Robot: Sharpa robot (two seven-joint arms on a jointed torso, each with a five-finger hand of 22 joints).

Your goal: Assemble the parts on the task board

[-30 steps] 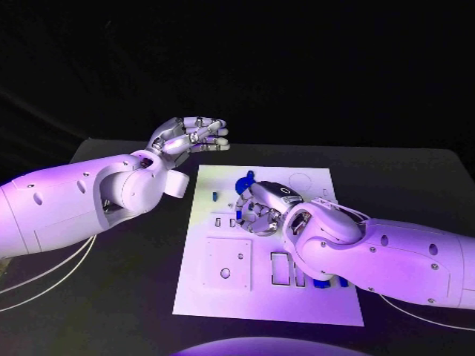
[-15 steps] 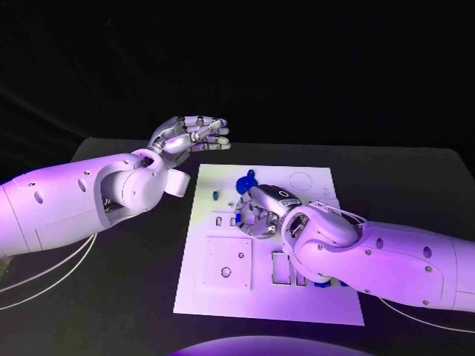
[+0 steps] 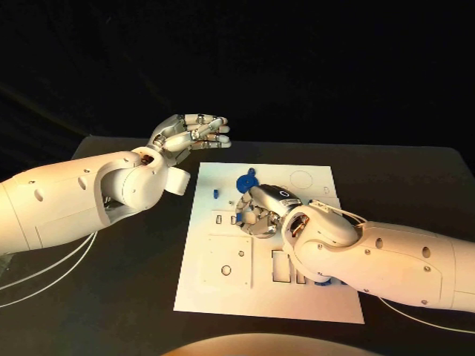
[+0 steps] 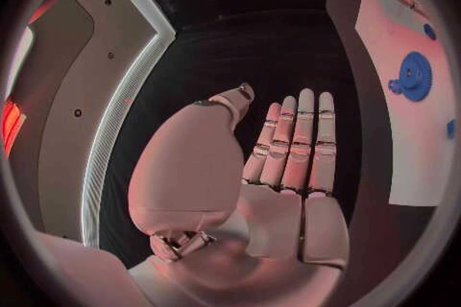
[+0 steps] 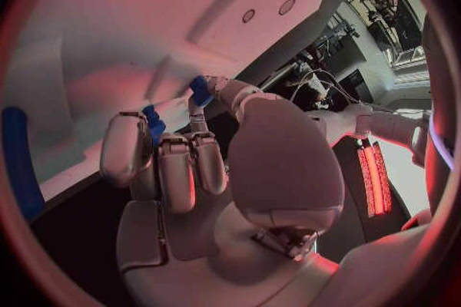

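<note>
The white task board (image 3: 264,297) lies in the middle of the black table. My right hand (image 3: 261,212) hovers over its middle, fingers curled down. In the right wrist view a small blue part (image 5: 200,90) sits pinched between the thumb and a fingertip above the board, and a second blue piece (image 5: 152,123) shows beside another finger. A blue gear (image 3: 245,181) lies just beyond that hand, also seen as the blue gear (image 4: 415,77). My left hand (image 3: 189,135) hovers past the board's far left corner, fingers straight and holding nothing.
A small blue peg (image 3: 214,195) stands near the board's left edge. More blue parts (image 3: 323,280) peek out under my right forearm by the slots. A square plate with holes (image 3: 228,263) sits on the board's near left. Bare black table (image 3: 109,297) surrounds the board.
My right hand has shifted very slightly toward the near side over the board's middle. The left hand stays where it was.
</note>
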